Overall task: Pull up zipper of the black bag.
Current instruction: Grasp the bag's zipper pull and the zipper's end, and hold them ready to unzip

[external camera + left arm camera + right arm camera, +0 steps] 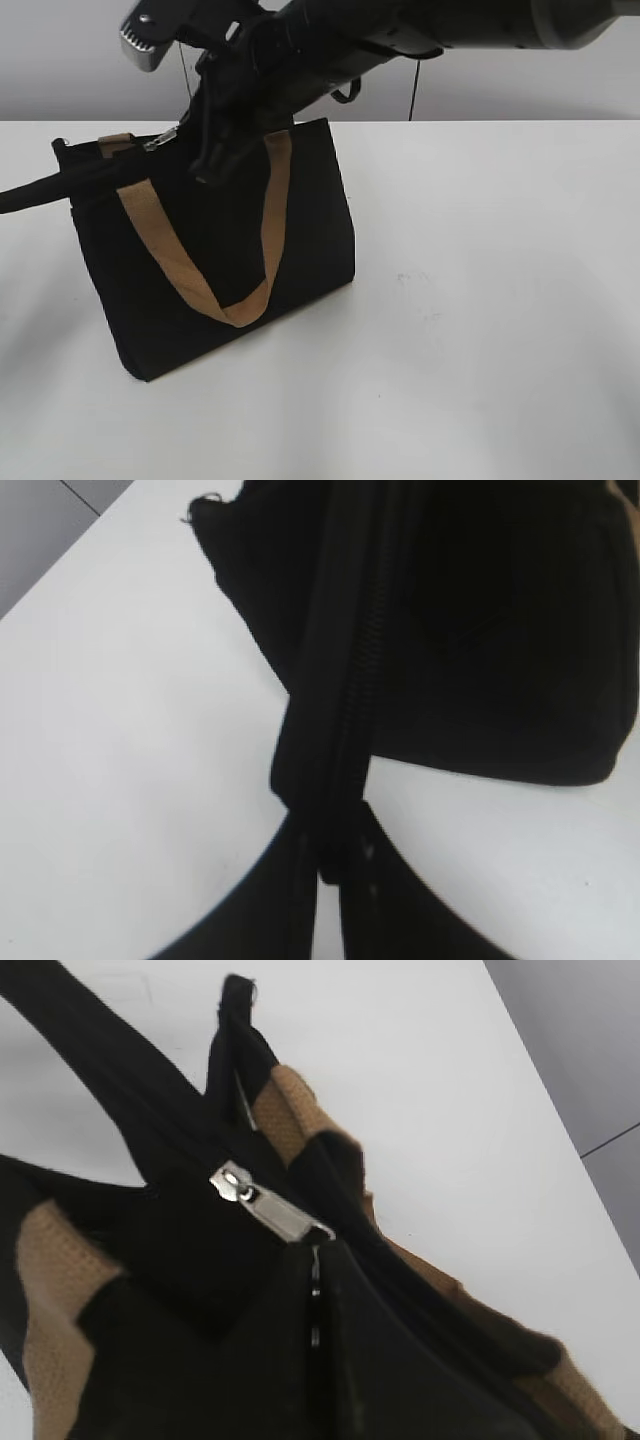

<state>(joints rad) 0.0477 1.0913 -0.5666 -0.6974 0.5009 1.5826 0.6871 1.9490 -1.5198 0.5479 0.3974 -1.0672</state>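
The black bag stands on the white table, its tan handle hanging down the front. My left gripper comes in from the left and is shut on the loose end of the zipper strip, out to the left of the bag. In the left wrist view the left gripper pinches the black strip that carries the zipper. My right gripper reaches across from the upper right and is shut on the silvery zipper pull. In the right wrist view the right gripper holds the end of the pull.
The right arm spans the top of the exterior view above the bag. A grey wall stands behind the table's far edge. Bare white table lies to the right of and in front of the bag.
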